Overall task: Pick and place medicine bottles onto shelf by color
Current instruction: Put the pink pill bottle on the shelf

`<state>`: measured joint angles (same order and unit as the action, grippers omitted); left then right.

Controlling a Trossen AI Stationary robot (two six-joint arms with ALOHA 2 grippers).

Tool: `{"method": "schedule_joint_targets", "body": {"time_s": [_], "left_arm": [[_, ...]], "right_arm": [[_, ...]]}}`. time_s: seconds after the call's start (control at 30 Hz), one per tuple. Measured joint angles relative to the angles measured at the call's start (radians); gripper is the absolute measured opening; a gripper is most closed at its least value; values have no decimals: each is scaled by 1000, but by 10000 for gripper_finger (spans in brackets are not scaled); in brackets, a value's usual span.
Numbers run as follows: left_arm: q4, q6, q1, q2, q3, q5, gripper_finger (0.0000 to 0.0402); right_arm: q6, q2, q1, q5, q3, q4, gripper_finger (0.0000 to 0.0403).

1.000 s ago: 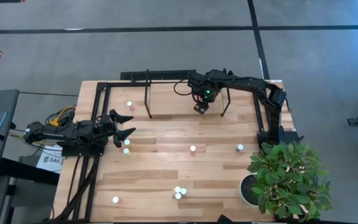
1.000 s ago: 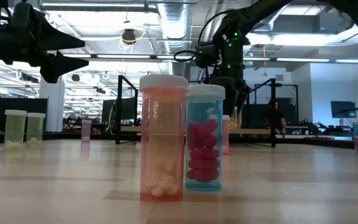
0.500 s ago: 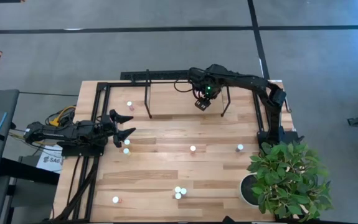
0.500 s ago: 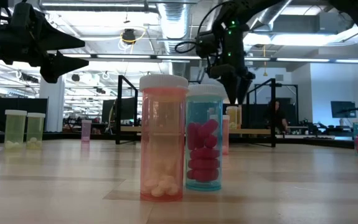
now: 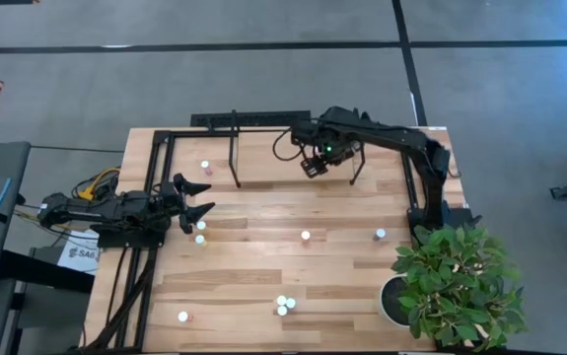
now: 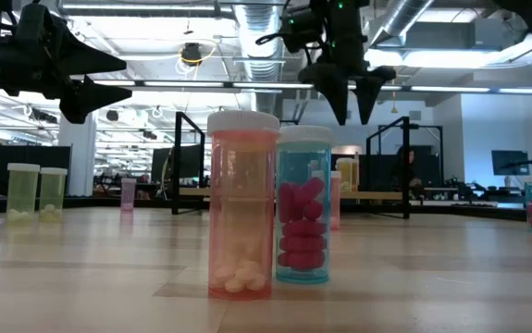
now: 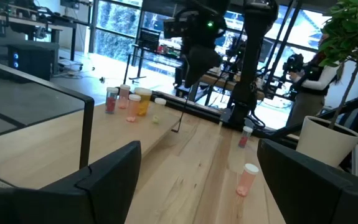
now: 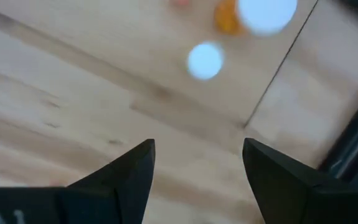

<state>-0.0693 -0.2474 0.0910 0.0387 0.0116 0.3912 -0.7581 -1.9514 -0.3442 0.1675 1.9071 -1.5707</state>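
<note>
Small white-capped medicine bottles stand upright, scattered on the plank table: two (image 5: 200,233) by my left gripper, one at mid-table (image 5: 305,236), three near the front (image 5: 282,306). Two of those three fill the low view, one pink-orange (image 6: 242,217) and one blue with pink pills (image 6: 303,213). The shelf (image 5: 263,148), a wooden board in black tubing, lies along the far edge. My right gripper (image 5: 310,168) hovers open above it, over an orange bottle (image 8: 228,15) and a small white cap (image 8: 205,60). My left gripper (image 5: 204,205) waits open and empty at the table's left.
A potted plant (image 5: 456,281) in a white pot (image 5: 393,301) fills the near right corner. The shelf's two upright black hoops (image 5: 235,148) stand on either side of my right gripper. More bottles stand at the right (image 5: 380,235) and front left (image 5: 182,317).
My right gripper has risen from just above the bottles on the shelf to well over them. It has also shifted slightly toward the table's left edge. The bottles have stayed put.
</note>
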Motion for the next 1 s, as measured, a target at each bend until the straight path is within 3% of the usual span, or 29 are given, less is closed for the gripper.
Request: {"method": "schedule_joint_targets", "body": {"time_s": [0.2, 0.43, 0.63, 1.0], "left_arm": [[0, 0, 0, 0, 0, 0, 311], [0, 0, 0, 0, 0, 0, 311], [0, 0, 0, 0, 0, 0, 311], [0, 0, 0, 0, 0, 0, 311]], "right_arm": [[-163, 0, 84, -146, 2, 16, 265], [-203, 0, 211, -154, -18, 105, 265], [-474, 0, 299, -157, -82, 219, 265], [-809, 0, 435, -177, -241, 432, 265]]}}
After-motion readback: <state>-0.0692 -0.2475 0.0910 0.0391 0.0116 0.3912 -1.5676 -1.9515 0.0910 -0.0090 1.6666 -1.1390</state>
